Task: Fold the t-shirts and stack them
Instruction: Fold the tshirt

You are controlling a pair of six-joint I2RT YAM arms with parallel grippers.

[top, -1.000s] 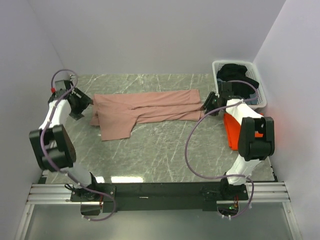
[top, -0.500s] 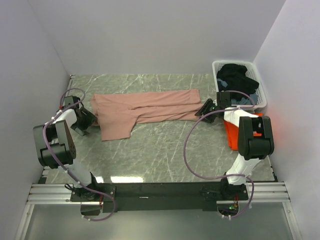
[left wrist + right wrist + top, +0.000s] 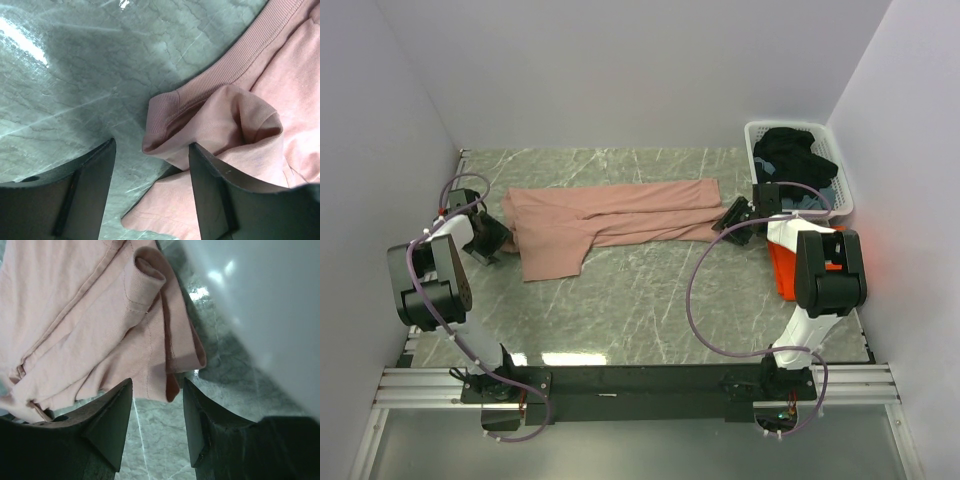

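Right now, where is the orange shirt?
Top view: the orange shirt lies at the right, partly hidden under the right arm, just in front of the white basket.

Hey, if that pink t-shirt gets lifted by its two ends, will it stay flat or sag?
The pink t-shirt will probably sag in the middle: it lies limp, with its edge curled into soft folds. It looks thin and light, so likely easy to lift. Pushed, it would probably bunch rather than slide whole on the table.

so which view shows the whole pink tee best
Top external: the whole pink tee is in frame, folded into a long strip. Left wrist shows only one bunched end with a ribbed band, right wrist only the other end's layered edges.
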